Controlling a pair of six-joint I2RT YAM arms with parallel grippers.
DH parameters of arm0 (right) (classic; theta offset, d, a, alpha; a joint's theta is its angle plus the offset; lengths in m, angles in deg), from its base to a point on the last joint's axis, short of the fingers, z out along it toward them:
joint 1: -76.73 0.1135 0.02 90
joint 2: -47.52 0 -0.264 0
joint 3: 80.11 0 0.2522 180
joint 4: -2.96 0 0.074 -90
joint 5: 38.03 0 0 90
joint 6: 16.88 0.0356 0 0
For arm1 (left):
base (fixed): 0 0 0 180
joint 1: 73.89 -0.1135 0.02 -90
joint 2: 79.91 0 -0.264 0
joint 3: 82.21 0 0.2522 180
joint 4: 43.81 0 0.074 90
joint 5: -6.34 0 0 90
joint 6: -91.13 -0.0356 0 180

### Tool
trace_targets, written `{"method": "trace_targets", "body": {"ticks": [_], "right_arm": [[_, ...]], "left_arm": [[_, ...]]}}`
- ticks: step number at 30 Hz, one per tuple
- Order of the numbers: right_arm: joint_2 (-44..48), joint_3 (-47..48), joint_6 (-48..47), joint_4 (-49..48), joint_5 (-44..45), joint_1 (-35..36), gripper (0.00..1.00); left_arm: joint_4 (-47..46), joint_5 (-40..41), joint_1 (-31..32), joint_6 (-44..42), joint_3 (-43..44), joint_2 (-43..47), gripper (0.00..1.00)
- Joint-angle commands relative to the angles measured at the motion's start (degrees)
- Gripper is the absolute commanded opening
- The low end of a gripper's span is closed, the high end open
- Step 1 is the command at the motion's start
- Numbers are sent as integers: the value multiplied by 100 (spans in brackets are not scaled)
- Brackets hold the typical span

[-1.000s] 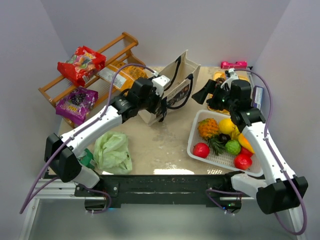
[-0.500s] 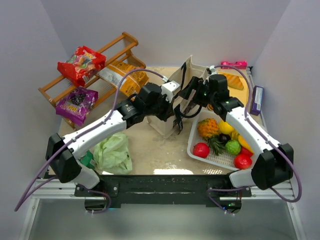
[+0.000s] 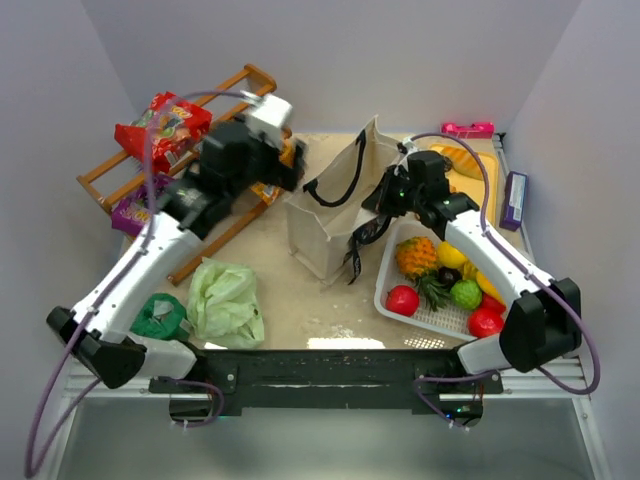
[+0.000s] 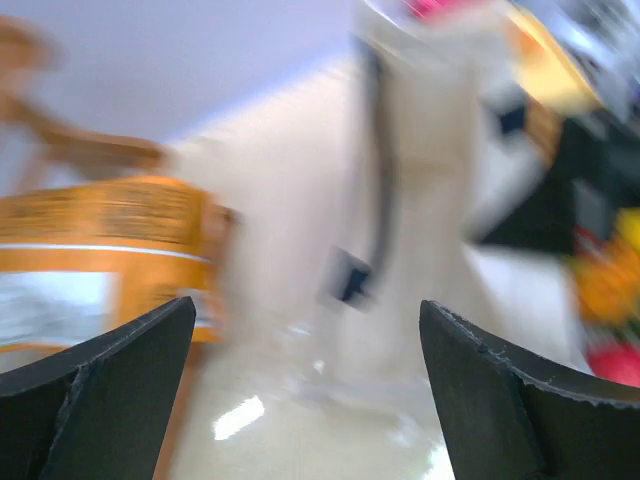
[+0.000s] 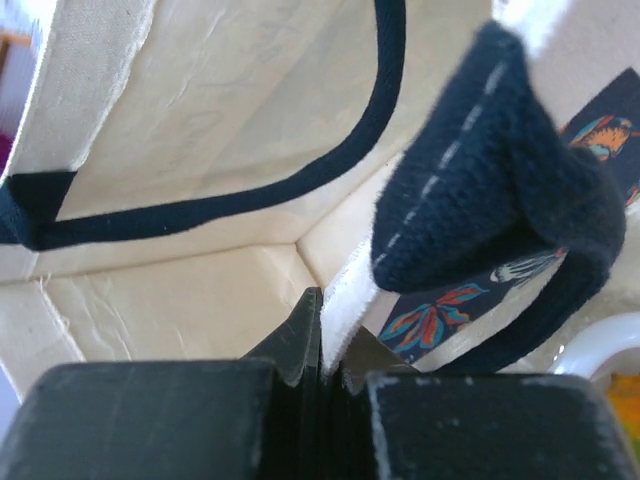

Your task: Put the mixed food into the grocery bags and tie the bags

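The right gripper [image 5: 320, 345] is clenched on the white rim of the beige canvas tote with black straps [image 3: 330, 215], which stands upright mid-table, just beside the white mesh basket [image 3: 384, 272]; the left gripper [image 4: 305, 310] hangs with its 2 fingers spread wide, grasping nothing, near the shiny orange-yellow snack packet [image 4: 100, 245] on the wooden rack [image 3: 255, 75]; the crumpled pale green plastic bag [image 3: 225, 300] lies near the left arm's base.

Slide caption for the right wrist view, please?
Right tool clamped on the canvas tote's rim; its black strap hangs across the inside.
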Motion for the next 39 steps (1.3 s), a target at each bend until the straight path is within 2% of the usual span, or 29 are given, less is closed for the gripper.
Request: {"method": "trace_targets", "body": {"ticks": [1,3,7,11,17,24,32,35,36,38,39], "right_arm": [[600,31,-696,335,-581,190,0],[767,-66,-784,405,-721,216,0],[1049,-233,-898,485,-809,217,0],[1058,-304,-1013,529,-810,208,0],[927,-409,-1022,432,-862,208,0],[953,-392,-995,388,-845,217,0],[1005,-383,-969,493,-818,217,0],[1093,-401,-952,529,-810,217,0],[1128,-418,-952,546,-810,208,0],[1225,-418,-969,608,-766,217,0],[1269,-427,-978,643,-748,208,0]], "left_arm": [[297,938,-1258,-369,989,426,100],[524,1562,-1416,-564,1254,364,100],[1000,1713,-2188,-608,1983,-83,100],[1238,2143,-2287,-802,1898,-295,100],[606,3469,-2287,-1196,1089,-374,100],[-175,3972,-2287,-1689,492,-322,100],[-1538,3876,-2287,-2602,-317,-181,100],[-1627,3867,-2313,-2656,-406,-268,87],[-1627,3858,-2331,-2656,-406,-312,76],[-1653,3797,-2357,-2656,-415,-348,65],[-1662,3788,-2401,-2648,-406,-383,52]]}}
